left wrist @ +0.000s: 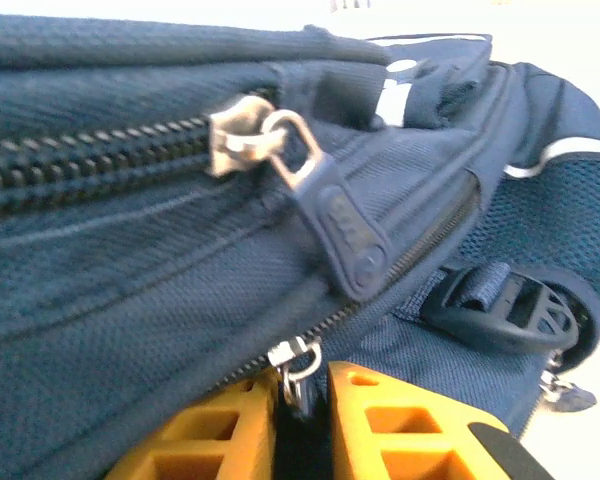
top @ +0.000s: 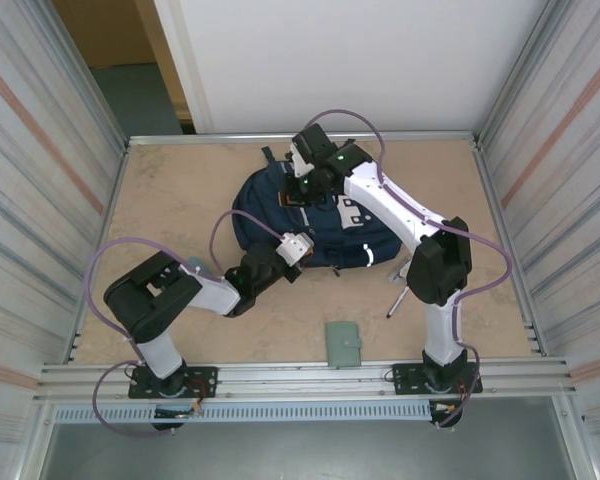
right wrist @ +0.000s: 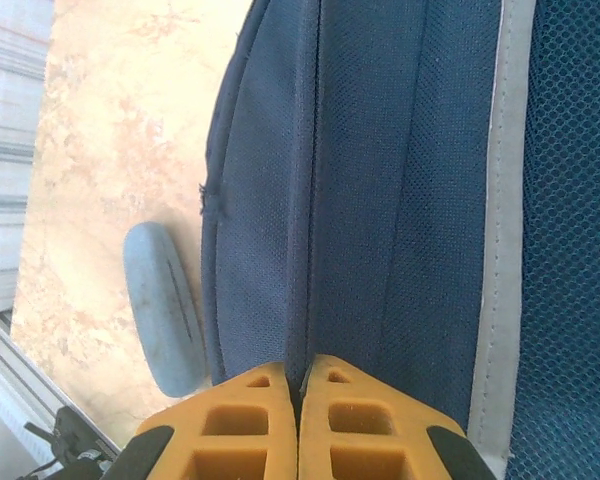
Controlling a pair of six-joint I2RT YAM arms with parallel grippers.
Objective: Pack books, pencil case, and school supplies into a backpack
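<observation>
The table point(top: 180, 190) is holding one navy backpack point(top: 315, 225), one slate-blue pencil case point(right wrist: 165, 305), one grey-green booklet point(top: 343, 343) and one thin white pen point(top: 396, 303), with the backpack showing three metal zip sliders point(left wrist: 242, 135) point(left wrist: 296, 360).

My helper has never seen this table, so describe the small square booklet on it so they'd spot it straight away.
Find the big navy backpack in the middle of the table, then come straight toward the near edge. The booklet lies flat there, midway along the metal rail; unlike the thin white pen to its right, it is square and grey-green.
</observation>
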